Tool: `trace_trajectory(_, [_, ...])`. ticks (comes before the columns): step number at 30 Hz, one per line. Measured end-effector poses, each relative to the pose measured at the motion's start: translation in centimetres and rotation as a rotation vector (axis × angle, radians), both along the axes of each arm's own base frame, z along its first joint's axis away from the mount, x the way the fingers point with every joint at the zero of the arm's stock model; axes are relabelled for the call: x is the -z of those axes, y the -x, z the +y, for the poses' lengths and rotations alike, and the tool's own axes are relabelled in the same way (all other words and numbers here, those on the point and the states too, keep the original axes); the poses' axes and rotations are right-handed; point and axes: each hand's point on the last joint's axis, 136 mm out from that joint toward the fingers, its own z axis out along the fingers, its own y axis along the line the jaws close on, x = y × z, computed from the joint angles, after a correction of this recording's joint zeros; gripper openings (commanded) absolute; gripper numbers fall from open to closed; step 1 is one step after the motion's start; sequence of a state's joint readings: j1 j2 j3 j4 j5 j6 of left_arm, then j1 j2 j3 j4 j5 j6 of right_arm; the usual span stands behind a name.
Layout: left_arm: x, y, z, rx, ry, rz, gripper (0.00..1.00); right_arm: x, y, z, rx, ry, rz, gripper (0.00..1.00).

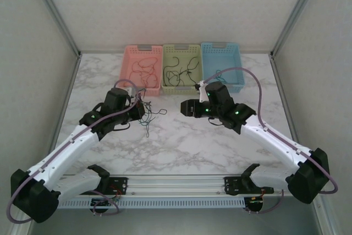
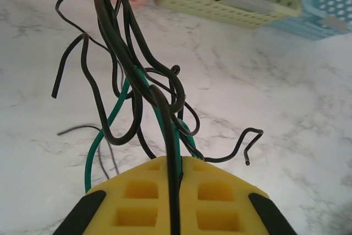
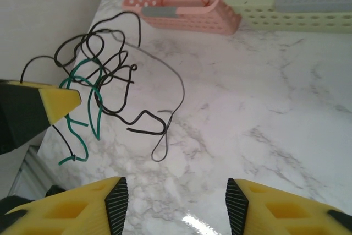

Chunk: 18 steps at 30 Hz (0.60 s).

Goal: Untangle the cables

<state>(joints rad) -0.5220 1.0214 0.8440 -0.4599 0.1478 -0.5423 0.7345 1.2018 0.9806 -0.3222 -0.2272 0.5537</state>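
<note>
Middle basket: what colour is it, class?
The middle basket is pale yellow-green, clearest in the top external view.

The top camera sits high behind my arm bases (image 1: 107, 182), looking down over the whole surface (image 1: 181, 147) toward the pink basket (image 1: 142, 69) at the far edge. My left wrist camera looks low and close past my left fingers (image 2: 137, 202) toward that basket; my right wrist one, past my right fingers (image 3: 71, 213), faces it from higher up, sharing the cables (image 3: 104, 81) before it.

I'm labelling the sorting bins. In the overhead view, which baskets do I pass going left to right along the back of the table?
pink basket → yellow-green basket → blue basket
</note>
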Motion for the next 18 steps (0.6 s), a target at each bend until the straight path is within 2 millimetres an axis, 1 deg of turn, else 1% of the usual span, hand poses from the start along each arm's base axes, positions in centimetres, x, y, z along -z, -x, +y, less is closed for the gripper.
trace_trajectory(4, [-1.6,0.6,-0.4,0.039,0.032,-0.026,0.0,0.7,1.9,2.4,-0.111,0.002,0.007,0.6])
trace_trajectory(7, [-2.6,0.8,-0.4,0.048,0.04,-0.042,0.0,1.5,3.0,3.5,-0.172,0.018,0.013,0.6])
trace_trajectory(14, [-4.2,1.3,0.9,0.004,0.024,-0.083,0.0,1.8,2.8,3.8,-0.178,0.018,-0.01,0.61])
trace_trajectory(18, [-6.0,1.7,0.9,0.014,0.048,-0.108,0.0,2.4,2.5,3.7,-0.166,0.018,-0.023,0.61])
